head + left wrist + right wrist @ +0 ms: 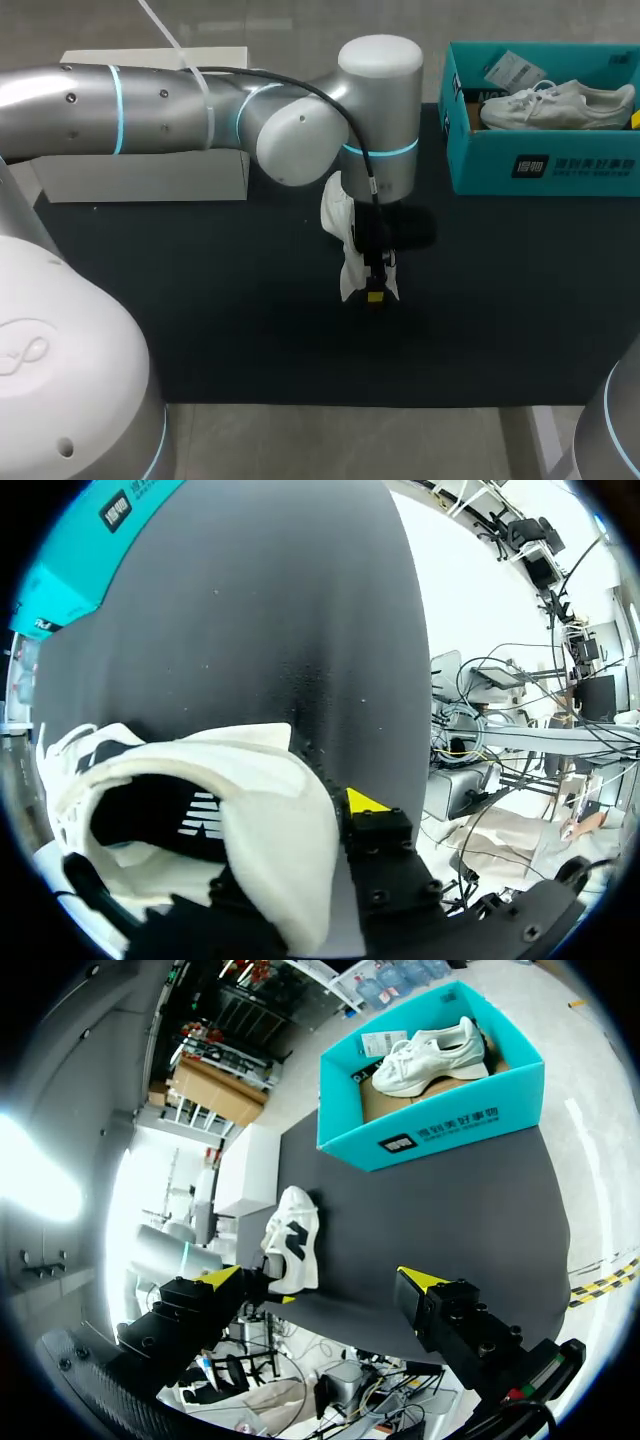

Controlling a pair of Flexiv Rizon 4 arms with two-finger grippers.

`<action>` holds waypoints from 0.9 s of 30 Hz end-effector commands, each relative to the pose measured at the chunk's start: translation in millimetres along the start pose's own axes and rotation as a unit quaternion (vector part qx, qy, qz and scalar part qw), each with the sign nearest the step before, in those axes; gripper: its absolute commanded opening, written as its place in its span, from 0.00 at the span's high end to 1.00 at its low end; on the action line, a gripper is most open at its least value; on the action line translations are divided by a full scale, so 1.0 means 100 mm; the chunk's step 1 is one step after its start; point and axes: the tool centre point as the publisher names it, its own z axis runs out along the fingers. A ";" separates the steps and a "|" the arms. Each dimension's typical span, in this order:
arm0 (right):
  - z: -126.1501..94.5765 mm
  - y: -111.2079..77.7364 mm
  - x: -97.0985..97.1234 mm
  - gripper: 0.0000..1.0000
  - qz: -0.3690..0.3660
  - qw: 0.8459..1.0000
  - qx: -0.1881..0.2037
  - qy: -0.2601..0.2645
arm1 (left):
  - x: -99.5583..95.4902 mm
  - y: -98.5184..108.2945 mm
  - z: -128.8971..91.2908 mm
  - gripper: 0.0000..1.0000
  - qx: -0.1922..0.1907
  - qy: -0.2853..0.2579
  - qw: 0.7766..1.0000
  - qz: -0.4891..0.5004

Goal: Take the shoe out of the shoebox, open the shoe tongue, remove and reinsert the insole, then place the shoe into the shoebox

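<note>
The left arm (200,110) stretches to a spot well short of the shoebox (545,165), wrist turned straight down over the dark table (200,310). The left gripper (373,290) has the white shoe (337,213) pinched by its upper between both fingers. The right gripper (318,1282) hangs facing the shoebox, fingers spread wide, holding nothing. A second shoe (555,105) lies inside the shoebox.

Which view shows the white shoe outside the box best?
The right wrist view: nearly the whole shoe shows side-on. In the head view the left arm hides most of it; the left wrist view shows its opening, heel and laces, close up.
</note>
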 end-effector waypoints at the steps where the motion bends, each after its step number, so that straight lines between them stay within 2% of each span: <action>1: 0.00 -0.01 0.00 0.00 0.000 1.000 0.000 -0.001 | 0.08 0.10 -0.40 1.00 0.009 -0.003 1.000 0.011; 8: 0.00 -0.01 0.00 0.00 0.000 1.000 0.000 -0.001 | 0.18 0.20 -0.93 1.00 0.043 0.009 0.998 0.035; 19: 0.00 -0.01 0.00 0.00 0.000 1.000 0.000 -0.001 | 0.33 0.28 -1.75 1.00 0.046 -0.005 0.994 0.097; 21: 0.00 -0.01 0.00 0.00 0.000 1.000 0.000 -0.001 | 0.37 0.30 -1.88 1.00 0.029 -0.032 0.995 0.090; 27: 0.00 -0.01 0.00 0.00 0.000 1.000 0.000 -0.001 | 0.47 0.34 -2.09 1.00 0.035 -0.053 0.994 0.093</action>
